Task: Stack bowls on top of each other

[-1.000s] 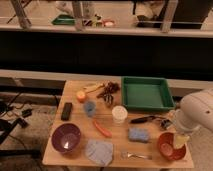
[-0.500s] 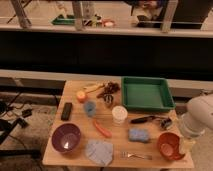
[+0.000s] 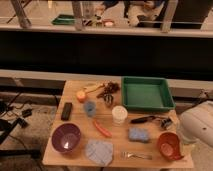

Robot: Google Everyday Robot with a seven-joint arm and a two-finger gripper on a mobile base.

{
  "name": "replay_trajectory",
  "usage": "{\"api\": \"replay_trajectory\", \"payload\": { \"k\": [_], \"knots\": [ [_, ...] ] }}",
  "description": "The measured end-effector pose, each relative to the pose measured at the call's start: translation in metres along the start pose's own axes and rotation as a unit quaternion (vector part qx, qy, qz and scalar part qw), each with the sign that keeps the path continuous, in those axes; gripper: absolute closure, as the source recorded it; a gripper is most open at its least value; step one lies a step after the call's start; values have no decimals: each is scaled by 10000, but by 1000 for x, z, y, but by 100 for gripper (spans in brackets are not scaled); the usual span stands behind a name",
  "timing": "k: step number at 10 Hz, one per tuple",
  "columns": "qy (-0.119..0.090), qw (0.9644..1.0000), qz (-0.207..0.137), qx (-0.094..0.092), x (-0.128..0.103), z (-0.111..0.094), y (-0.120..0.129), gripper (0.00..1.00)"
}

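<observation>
The dark purple bowl (image 3: 66, 138) with a paler inside stands upright at the table's front left. The glossy orange-red bowl (image 3: 168, 145) stands at the front right corner, far apart from the purple one. My white arm (image 3: 198, 124) comes in from the right edge of the view. My gripper (image 3: 177, 145) is at the right rim of the orange-red bowl. I cannot tell whether it touches the bowl.
A green tray (image 3: 147, 93) sits at the back right. Between the bowls lie a white cup (image 3: 118, 114), a blue sponge (image 3: 138, 134), a grey-blue cloth (image 3: 99, 151), a fork (image 3: 136, 155), a red stick-like object (image 3: 102, 129) and a black-handled tool (image 3: 146, 119). A black block (image 3: 66, 110) lies at the left.
My arm has shifted down and a little to the right beside the orange-red bowl. Both bowls and the other objects stay where they were.
</observation>
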Motion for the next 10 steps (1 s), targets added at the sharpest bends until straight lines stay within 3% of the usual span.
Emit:
{"api": "replay_trajectory", "payload": {
  "k": [5, 10],
  "knots": [
    [-1, 10000, 43, -19, -2, 2, 4, 20],
    [102, 9994, 290, -126, 1, 13, 53, 20]
  ]
}}
